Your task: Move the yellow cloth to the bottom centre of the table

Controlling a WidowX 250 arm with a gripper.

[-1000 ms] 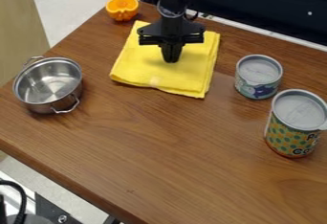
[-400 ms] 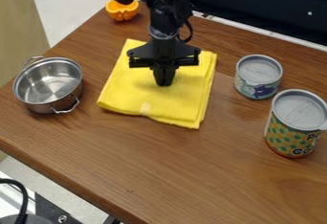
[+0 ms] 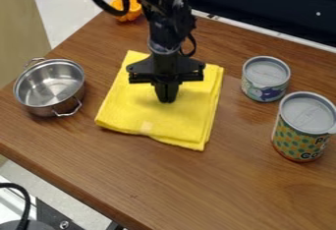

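The black gripper (image 3: 166, 99) hangs down over the middle of the yellow cloth (image 3: 172, 122), its fingers together and their tips against the fabric. Folded into a flat, roughly square pad, the cloth lies on the brown wooden table (image 3: 190, 185) between the pot and the cans. The arm covers part of the cloth's upper half. Whether any fabric is pinched between the fingertips cannot be made out.
A steel pot (image 3: 49, 87) stands at the left. To the right are a small can (image 3: 266, 79) and a taller patterned can (image 3: 303, 128). An orange half (image 3: 126, 10) sits at the far left corner, partly behind the arm's cable. The table's front edge slants across the lower left.
The cloth has slid down the view, toward the table's front, and slightly left. The gripper has moved the same way with it. Pot and cans have stayed put.
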